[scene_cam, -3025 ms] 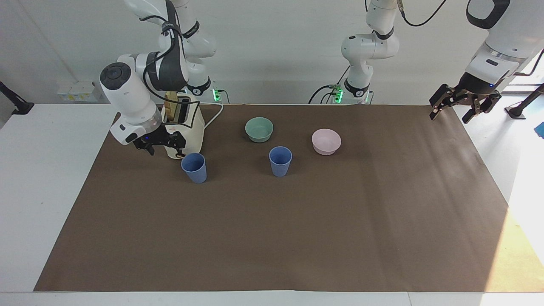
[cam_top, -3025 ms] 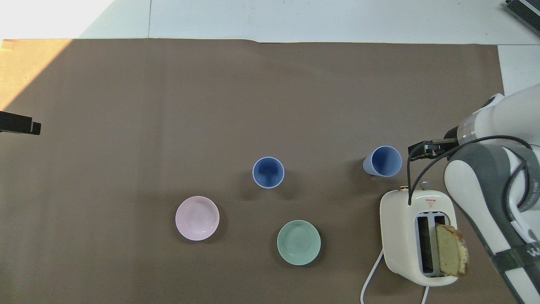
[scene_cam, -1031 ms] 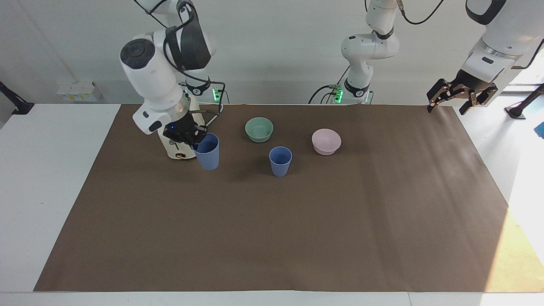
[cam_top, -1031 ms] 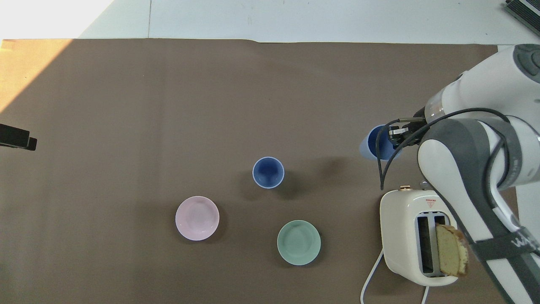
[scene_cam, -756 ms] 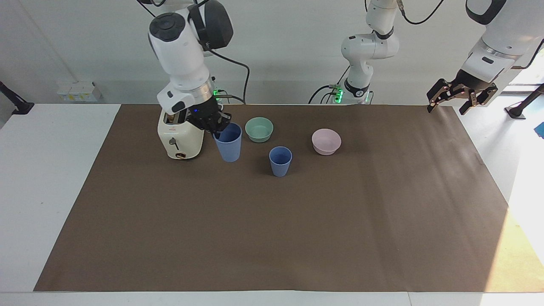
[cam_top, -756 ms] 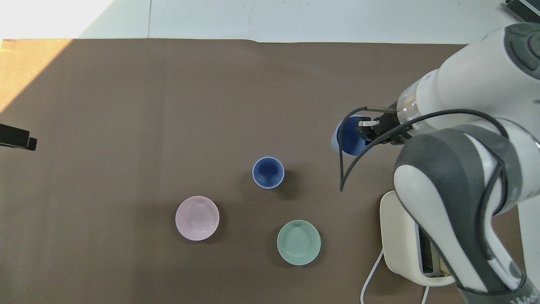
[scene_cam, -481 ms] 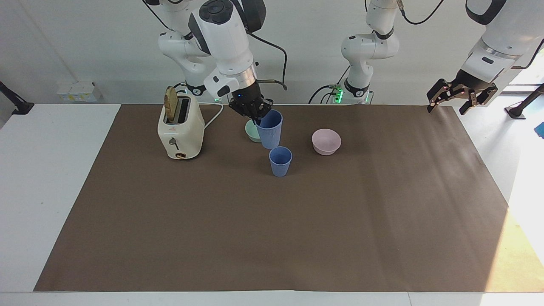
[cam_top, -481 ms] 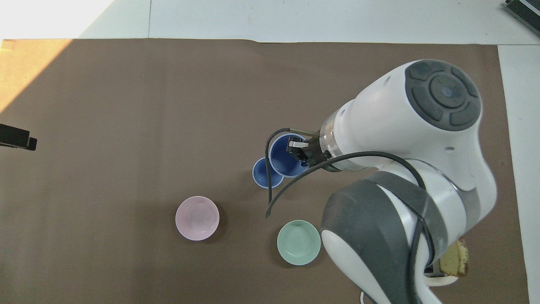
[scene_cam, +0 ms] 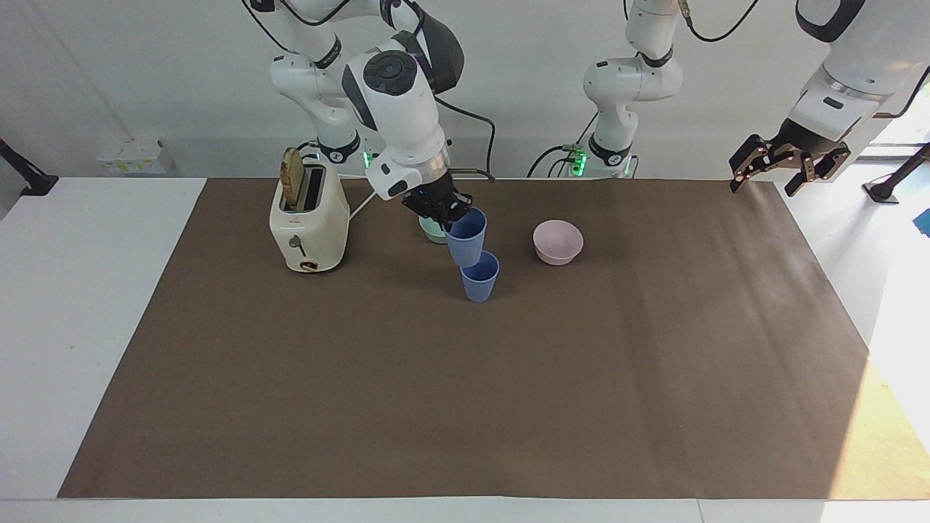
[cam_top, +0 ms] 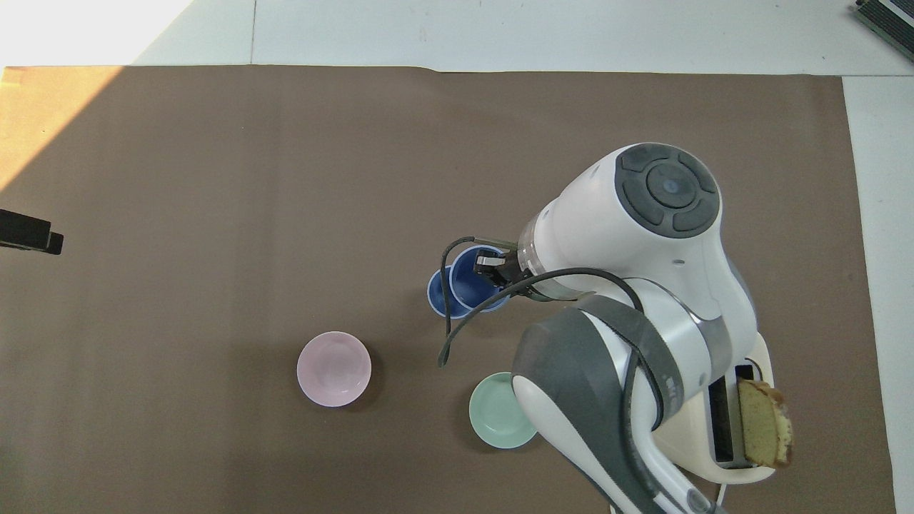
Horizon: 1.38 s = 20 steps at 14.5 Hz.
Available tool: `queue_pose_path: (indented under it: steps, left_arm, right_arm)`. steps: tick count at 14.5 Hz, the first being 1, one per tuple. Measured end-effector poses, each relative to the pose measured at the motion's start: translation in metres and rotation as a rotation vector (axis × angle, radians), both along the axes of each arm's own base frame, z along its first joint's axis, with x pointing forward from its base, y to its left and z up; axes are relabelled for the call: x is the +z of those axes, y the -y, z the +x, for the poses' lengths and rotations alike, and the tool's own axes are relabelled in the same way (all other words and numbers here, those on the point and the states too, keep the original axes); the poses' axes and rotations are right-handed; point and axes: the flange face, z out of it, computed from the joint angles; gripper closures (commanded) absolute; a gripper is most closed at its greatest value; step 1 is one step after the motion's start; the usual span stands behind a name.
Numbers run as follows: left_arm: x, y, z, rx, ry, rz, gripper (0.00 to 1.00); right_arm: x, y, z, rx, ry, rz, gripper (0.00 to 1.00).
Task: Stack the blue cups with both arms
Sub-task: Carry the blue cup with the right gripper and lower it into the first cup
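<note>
The standing small matte periwinkle-blue tapered plastic cup point(scene_cam: 479, 277) sits on the brown-covered tabletop point(scene_cam: 465, 407) toward the robots' edge and roughly midway between the two end edges, upright and open-mouthed. Right above it hangs the second identical blue tumbler point(scene_cam: 466, 237), tilted, its base at or just entering the lower cup's mouth; whether it touches the rim I cannot tell. The right gripper point(scene_cam: 439, 206) has its fingers pinched on that tumbler's rim, one finger inside the mouth. So the step in hand looks like the nesting itself. The next move seems to call for levelling the tumbler, centring it over the mouth, lowering it until it seats, then letting go. A round mint-green bowl point(cam_top: 498, 420) and a round pale-pink bowl point(scene_cam: 557, 241) lie close by, and a cream toaster with a slice of bread point(scene_cam: 308, 219) stands toward the right arm's end. The left gripper point(scene_cam: 789, 164) waits with fingers spread, over roughly the middle of the end edge on the left arm's side.
</note>
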Motion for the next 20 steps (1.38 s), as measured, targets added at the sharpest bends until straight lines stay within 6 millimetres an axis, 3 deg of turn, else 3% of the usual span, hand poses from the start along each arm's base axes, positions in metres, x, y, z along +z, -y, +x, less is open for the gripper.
queue_pose_path:
  steps: [9,14,20]
  left_arm:
    - [0.0,0.001,0.0,-0.001,0.0,0.0,0.0]
    - [0.0,0.001,0.0,-0.002,-0.002,0.0,0.0]
    - [-0.001,0.002,0.0,-0.003,-0.004,0.0,0.0]
  right_arm:
    - [-0.006,-0.01,-0.006,0.015,0.002,0.005,1.0]
    - [-0.03,-0.034,-0.015,0.049,-0.008,0.014,1.0]
    - [-0.034,-0.027,-0.01,0.035,-0.012,0.011,1.0]
